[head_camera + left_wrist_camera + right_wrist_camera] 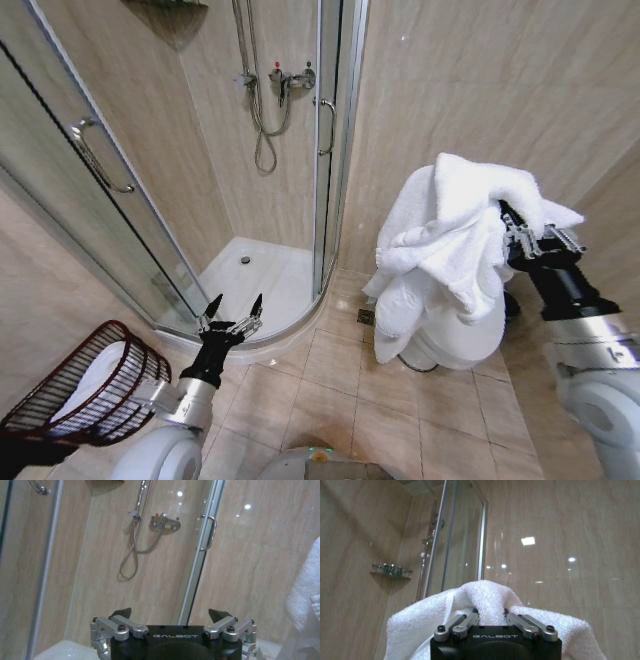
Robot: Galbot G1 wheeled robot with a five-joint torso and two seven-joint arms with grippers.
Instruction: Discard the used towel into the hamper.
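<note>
Only the fingertips of my right gripper [510, 232] are buried in the white towel [450, 240] it pinches, held high over the toilet [455, 335], whose bowl the hanging cloth largely covers. My left gripper [232, 309] stands spread wide and empty near the shower tray's curb [262, 345]. Low on my left, the hamper [90, 385] tilts, its base cut off, with open floor tiles [340, 400] between.

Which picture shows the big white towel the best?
The head view: the towel hangs in full from the right gripper, in front of the toilet. The right wrist view gives only the bunched fold pinched between the fingers. The left wrist view catches just an edge beside the shower.
</note>
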